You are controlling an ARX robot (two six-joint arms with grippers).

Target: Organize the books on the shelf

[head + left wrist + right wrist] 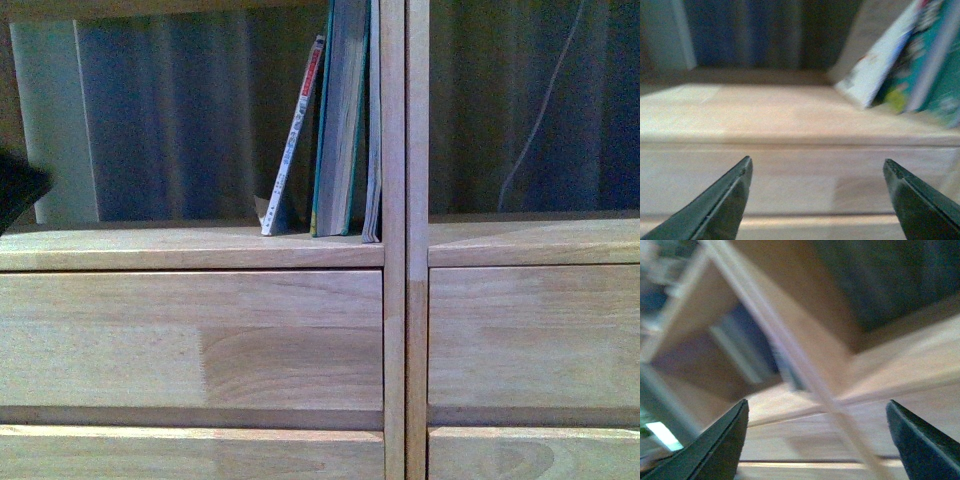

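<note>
Three books stand at the right end of the left compartment of the light-wood shelf. The thin booklet with the white-and-red spine leans to the right against the thick teal paperback. The slim bluish-white book stands against the centre post. In the left wrist view the booklet and the teal book show ahead and to one side. My left gripper is open and empty in front of the shelf board. My right gripper is open and empty before the centre post; that view is blurred.
A drawer front lies below the left compartment and another below the right one. A white cable hangs behind the right compartment. A dark part of my left arm shows at the left edge. Blue curtains hang behind the open back.
</note>
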